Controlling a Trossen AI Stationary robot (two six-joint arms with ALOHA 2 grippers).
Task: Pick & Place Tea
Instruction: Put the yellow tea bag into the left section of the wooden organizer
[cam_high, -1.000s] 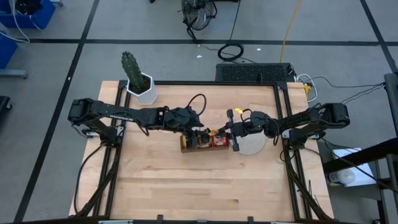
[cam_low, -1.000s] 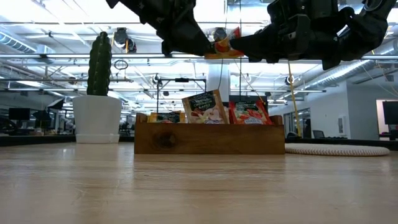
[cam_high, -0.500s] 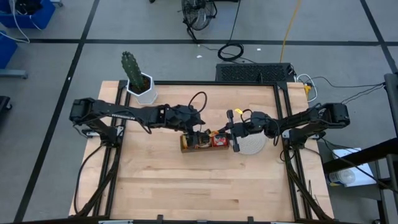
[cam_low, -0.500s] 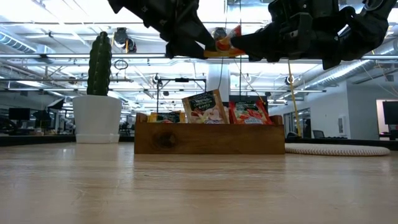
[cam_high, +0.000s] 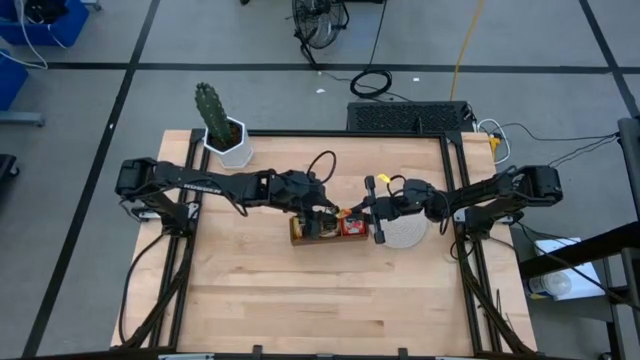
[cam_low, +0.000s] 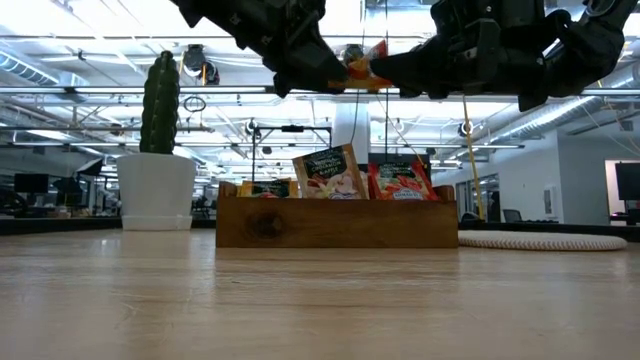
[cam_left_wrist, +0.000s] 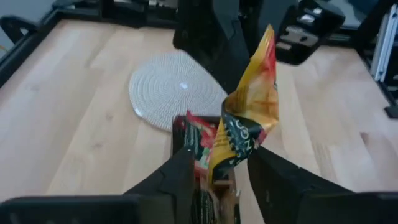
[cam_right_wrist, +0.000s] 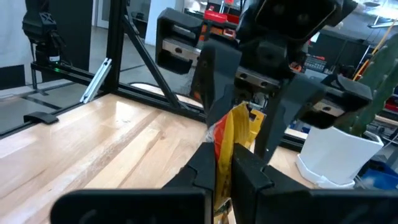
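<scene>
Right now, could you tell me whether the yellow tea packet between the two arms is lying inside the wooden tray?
No, the yellow tea packet hangs in the air between both end effectors, well above the wooden tray on the table.

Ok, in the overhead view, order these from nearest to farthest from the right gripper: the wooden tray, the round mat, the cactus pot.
From the right gripper, shut on a yellow sachet:
1. Wooden tray, right below the gripper.
2. Round mat, a bit farther, under the right arm, toward the table's right side.
3. Cactus pot, far off at the table's back left corner.
</scene>
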